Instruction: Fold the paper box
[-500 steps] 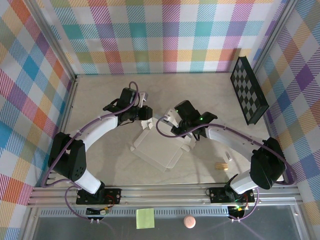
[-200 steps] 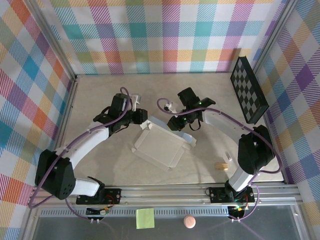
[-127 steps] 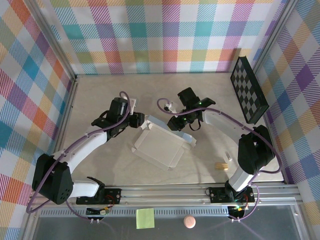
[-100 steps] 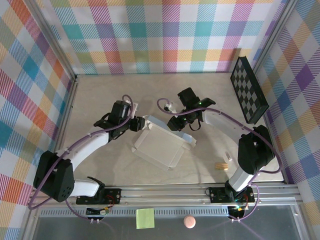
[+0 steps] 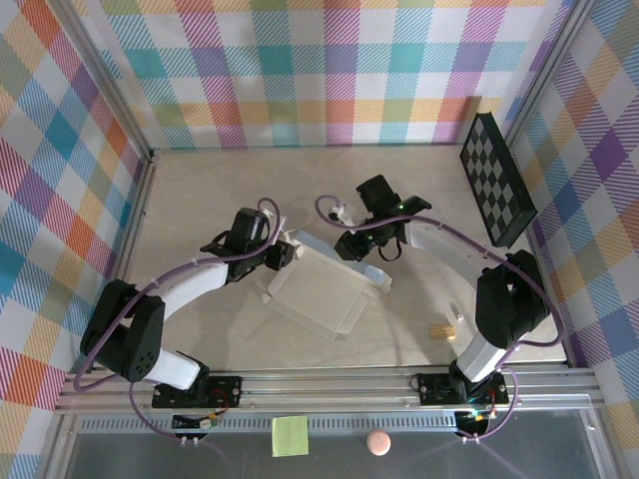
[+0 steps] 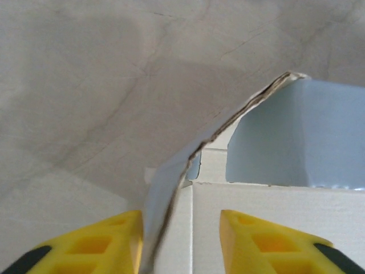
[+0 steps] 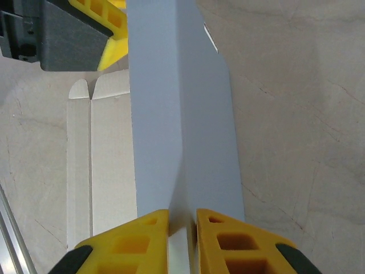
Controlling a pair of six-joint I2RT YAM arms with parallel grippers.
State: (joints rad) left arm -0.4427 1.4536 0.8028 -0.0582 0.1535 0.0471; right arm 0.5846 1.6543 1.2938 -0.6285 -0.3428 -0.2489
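Paper box (image 5: pixel 318 291) lies half-formed on the table (image 5: pixel 200 190), base panel flat, with the checkerboard panel (image 5: pixel 496 180) well to its right and farther back. Both arms meet at the box's back edge. The right gripper (image 5: pixel 351 249) is on the back-right side of the box and the left gripper (image 5: pixel 285 254) at its back-left corner. In the right wrist view the right gripper (image 7: pixel 182 220) has its jaws nearly together, pinching the bottom of a grey-blue raised wall (image 7: pixel 182 114) that stands upright from the base. Judged reason: it pins that wall vertical so the neighbouring side can be brought up against it. In the left wrist view the left gripper (image 6: pixel 179 222) is partly open, a clear gap between its fingers. A curled corner flap (image 6: pixel 188 165) runs up out of that gap, its torn-looking edge lying against the inner face of the finger on the left of that view, with the other finger apart from it. So it straddles the flap and looks unclamped. Likely purpose: to catch this flap and tuck or crease it toward the held wall. Step judged: side-wall folding, early to middle, most flaps flat.
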